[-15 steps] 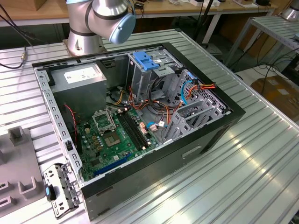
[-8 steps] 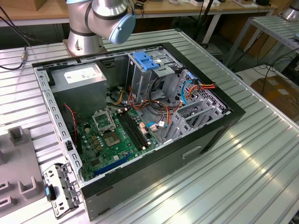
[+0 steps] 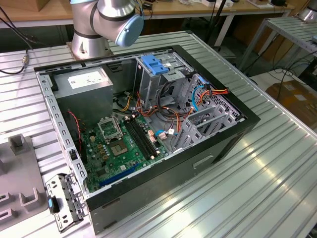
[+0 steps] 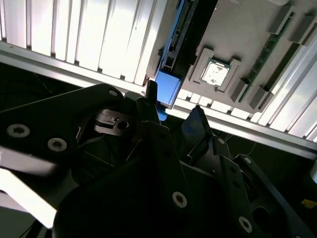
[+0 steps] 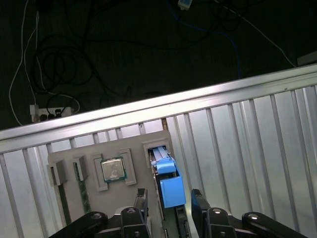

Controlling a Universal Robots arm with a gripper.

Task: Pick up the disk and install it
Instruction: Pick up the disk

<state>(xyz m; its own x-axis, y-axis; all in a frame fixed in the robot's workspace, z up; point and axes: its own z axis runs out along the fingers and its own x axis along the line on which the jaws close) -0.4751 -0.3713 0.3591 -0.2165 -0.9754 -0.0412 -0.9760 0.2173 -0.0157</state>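
The hand (image 5: 169,195) is hovering open over the disk (image 5: 167,167). Its two dark fingers (image 5: 141,198) are standing one on each side of the disk's bright blue end without touching it, and in the first wrist view a narrow gap is showing on both sides. In the second wrist view the hand (image 4: 174,101) is straddling the disk (image 4: 168,85) in the same way, with the blue end lying between the fingertips (image 4: 151,91).

The disk is standing on edge in a slot of a grey tray (image 5: 111,201), not lifted. The tray is lying on the ribbed metal desk (image 5: 237,148), close to the desk's edge. A square chip (image 5: 113,169) is sitting in a recess of the same tray, just beside the disk's slot; in the second wrist view the chip (image 4: 215,73) and the tray (image 4: 237,25) are showing past the fingers. A thin green board (image 5: 82,173) is standing in a slot farther along the tray. Beyond the desk's edge, cables (image 5: 54,74) are trailing over a dark floor.

In the exterior view the arm (image 3: 106,20) is rising from its base at the far end of the desk (image 3: 257,188). A computer case (image 3: 148,188) is lying open on the desk, showing its main board (image 3: 121,144). A grey bracket (image 3: 62,201) is lying by the case's near corner, and the tray (image 3: 20,183) is sitting at the exterior view's left.
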